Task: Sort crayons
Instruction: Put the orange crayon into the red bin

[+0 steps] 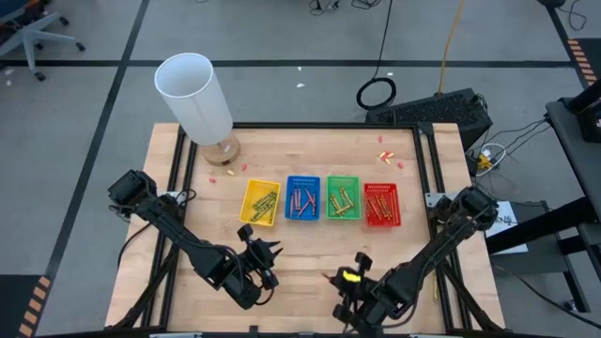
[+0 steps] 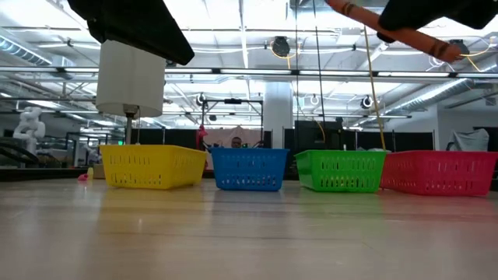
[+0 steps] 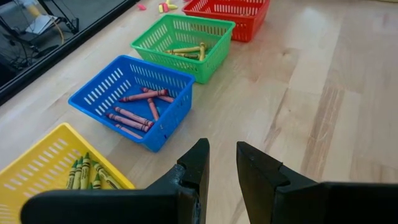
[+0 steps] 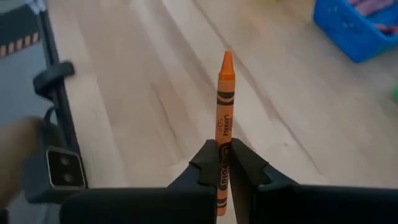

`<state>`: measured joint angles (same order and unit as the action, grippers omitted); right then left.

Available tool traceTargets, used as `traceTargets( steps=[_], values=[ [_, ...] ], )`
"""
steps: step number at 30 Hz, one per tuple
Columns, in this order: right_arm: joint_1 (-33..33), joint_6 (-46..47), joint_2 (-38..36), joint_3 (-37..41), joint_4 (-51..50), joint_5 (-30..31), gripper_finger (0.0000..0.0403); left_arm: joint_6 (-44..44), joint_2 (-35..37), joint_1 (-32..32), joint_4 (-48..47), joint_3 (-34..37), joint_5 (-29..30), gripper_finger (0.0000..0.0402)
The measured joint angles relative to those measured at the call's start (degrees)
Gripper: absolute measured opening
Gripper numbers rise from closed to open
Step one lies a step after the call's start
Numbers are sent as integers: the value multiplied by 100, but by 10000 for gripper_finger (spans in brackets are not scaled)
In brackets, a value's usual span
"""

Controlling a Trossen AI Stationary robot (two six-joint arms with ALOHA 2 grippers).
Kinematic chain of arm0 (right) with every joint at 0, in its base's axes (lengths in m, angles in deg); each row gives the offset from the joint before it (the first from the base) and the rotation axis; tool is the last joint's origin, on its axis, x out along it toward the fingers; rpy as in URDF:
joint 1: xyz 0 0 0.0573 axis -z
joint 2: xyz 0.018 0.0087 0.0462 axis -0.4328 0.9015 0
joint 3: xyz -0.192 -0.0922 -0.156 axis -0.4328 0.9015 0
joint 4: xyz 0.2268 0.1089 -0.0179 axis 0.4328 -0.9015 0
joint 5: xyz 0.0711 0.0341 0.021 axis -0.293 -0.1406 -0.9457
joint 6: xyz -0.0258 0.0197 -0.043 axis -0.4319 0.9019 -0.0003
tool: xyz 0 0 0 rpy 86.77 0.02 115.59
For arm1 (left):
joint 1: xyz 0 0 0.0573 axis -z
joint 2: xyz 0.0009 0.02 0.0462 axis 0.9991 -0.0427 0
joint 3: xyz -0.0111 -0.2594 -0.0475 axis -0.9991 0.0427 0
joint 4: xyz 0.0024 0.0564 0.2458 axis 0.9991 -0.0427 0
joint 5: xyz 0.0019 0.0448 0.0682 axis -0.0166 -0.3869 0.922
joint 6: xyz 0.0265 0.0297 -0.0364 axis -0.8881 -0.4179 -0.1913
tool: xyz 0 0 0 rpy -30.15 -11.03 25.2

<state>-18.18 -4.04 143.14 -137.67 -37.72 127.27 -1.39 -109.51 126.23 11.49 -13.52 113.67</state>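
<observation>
My right gripper (image 4: 222,163) is shut on an orange crayon (image 4: 224,106), above the table's near edge, right of the middle (image 1: 349,278). In the low view the crayon (image 2: 405,33) hangs high above the table. My left gripper (image 3: 222,163) is open and empty, above the bare wood near the yellow tray (image 1: 260,201). The blue tray (image 1: 302,197), green tray (image 1: 343,197) and red tray (image 1: 381,204) stand in a row with it. Each tray holds several crayons. The blue tray's reddish crayons (image 3: 138,106) lie on its floor. My right gripper pinches the orange crayon's blunt end (image 4: 221,168) between its two fingers. The crayon lies along the fingers, and its pointed tip (image 4: 227,57) sticks out ahead of them. It is lifted clear of the table and slants in the low view.
A tall white cylinder (image 1: 195,94) stands on a round base at the far left corner. Small pink scraps (image 1: 225,172) lie near it, and a few loose bits (image 1: 385,155) lie far right. Bare wood lies between the trays and the near edge.
</observation>
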Motion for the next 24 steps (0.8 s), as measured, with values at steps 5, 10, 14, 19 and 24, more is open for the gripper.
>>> traceTargets(
  steps=[5, 10, 14, 19, 24],
  values=[
    [233, 535, -340, -6, -410, -315, 2, 28, 0, 0, 15, 0, -21, 80],
    [495, 444, -777, -6, -1397, -448, 7, 28, 0, 0, 13, 0, -28, 80],
    [707, 585, -1059, -6, -2547, -413, 8, 28, 0, 0, 13, 0, -32, 80],
    [975, 1247, -1207, -6, -4124, -414, 8, 28, 0, 0, 11, 0, -36, 80],
    [1159, 1899, -1210, 144, -4946, -30, 8, 23, 0, -1, 8, 0, -112, 80]
  ],
)
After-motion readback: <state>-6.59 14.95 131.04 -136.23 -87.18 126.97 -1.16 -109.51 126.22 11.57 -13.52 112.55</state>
